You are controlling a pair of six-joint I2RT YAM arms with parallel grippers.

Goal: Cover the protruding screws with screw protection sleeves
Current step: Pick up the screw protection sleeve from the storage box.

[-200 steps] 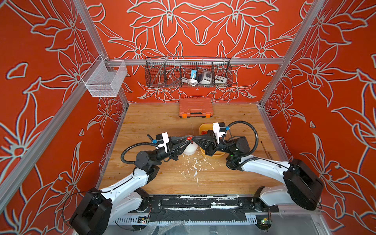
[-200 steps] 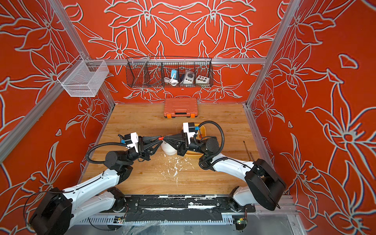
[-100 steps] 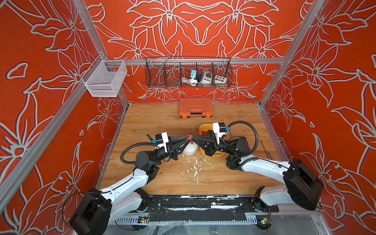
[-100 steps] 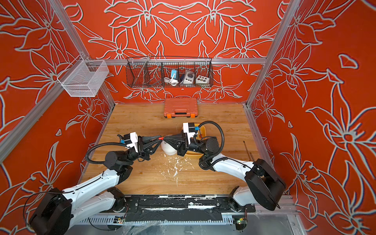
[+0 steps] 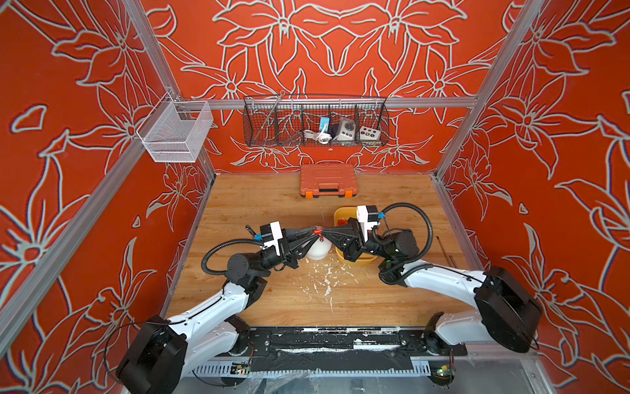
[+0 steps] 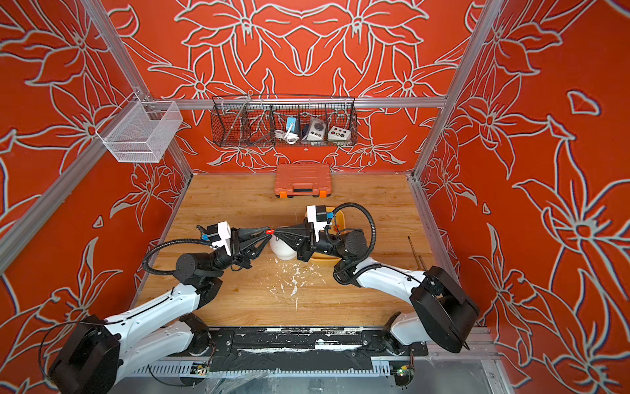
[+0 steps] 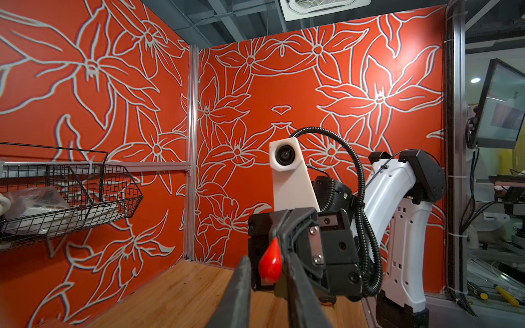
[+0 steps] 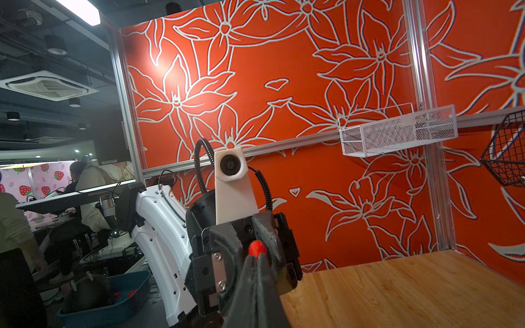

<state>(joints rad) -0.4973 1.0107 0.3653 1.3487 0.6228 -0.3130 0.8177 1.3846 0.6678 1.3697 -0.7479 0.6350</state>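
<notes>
Sleeve point(image 5: 317, 232), a small red one, hangs in the air straight over the white dome point(image 5: 318, 251), near the middle of the table point(image 5: 255, 204). It sits at the very tip of the right claw point(image 5: 324, 233), which reaches in from 3 o'clock and is clenched on it. In the left wrist view it sticks out of those pinched tips like a drop. The left claw point(image 5: 312, 233) comes in from 9 o'clock, tip to tip with its partner, and its fingers point(image 7: 241, 284) stand one on each side of the sleeve. Whether they press it or only flank it, I cannot tell. The screws on the dome cannot be made out beneath the two claws.

This looks like a hand-over, and that is where it can fail. If the right claw lets go before the left one bites, the sleeve will likely drop, glance off the dome's round top and roll among the white flecks point(image 5: 327, 276) at 6 o'clock. If both pull at once, the soft tube may twist out. A hard squeeze could flatten its bore, so it would not slide onto a screw. The yellow tray point(image 5: 342, 214) lies at 3 o'clock of the dome. The orange case point(image 5: 327, 184) is at 12 o'clock, well apart.
</notes>
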